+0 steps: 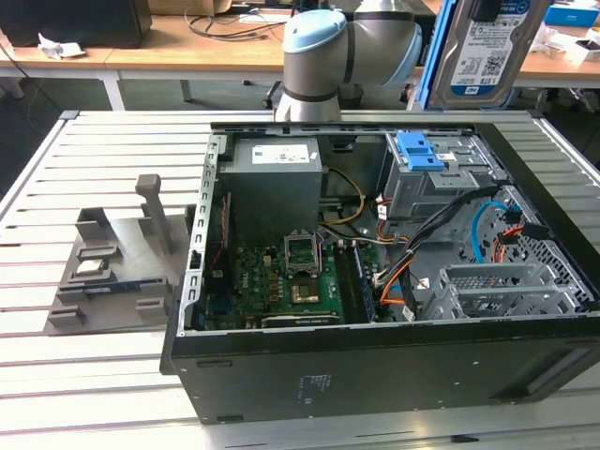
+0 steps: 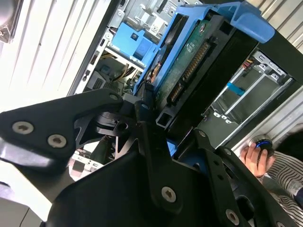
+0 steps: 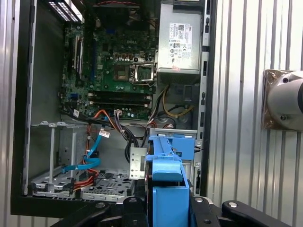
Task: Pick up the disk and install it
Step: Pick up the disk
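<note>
While the disk (image 1: 487, 42) hangs high over the far side of the open case (image 1: 375, 375), toward the exterior view's right, the gripper (image 2: 158, 123) has its fingers (image 2: 155, 156) clamped on it. We reckon it could snag going in: a blue caddy (image 1: 419, 150) sits in the bay underneath, and loose cables (image 1: 427, 230) cross right beside it. A person's hand (image 2: 255, 158) is near the case too.
</note>
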Available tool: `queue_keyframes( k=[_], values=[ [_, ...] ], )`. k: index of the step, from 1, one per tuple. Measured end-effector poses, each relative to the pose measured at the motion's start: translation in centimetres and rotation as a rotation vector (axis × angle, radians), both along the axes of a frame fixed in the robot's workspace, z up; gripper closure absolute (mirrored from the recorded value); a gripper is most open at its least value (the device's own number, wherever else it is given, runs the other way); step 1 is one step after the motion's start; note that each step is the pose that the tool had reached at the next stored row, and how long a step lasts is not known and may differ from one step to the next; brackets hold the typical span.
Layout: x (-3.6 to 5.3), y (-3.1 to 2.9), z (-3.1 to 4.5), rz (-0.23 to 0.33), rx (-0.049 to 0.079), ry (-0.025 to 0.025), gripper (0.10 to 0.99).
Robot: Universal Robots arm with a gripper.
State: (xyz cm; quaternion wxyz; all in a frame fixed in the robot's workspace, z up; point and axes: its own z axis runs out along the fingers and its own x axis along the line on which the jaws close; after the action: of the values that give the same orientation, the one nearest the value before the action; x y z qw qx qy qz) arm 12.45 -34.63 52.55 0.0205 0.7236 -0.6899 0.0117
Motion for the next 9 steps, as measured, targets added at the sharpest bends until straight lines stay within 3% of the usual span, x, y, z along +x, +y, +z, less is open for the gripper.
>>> queue_keyframes(
  k=[9],
  values=[
    [0.0,-0.68,-0.04,0.0,0.0,0.0,0.722]
  ],
)
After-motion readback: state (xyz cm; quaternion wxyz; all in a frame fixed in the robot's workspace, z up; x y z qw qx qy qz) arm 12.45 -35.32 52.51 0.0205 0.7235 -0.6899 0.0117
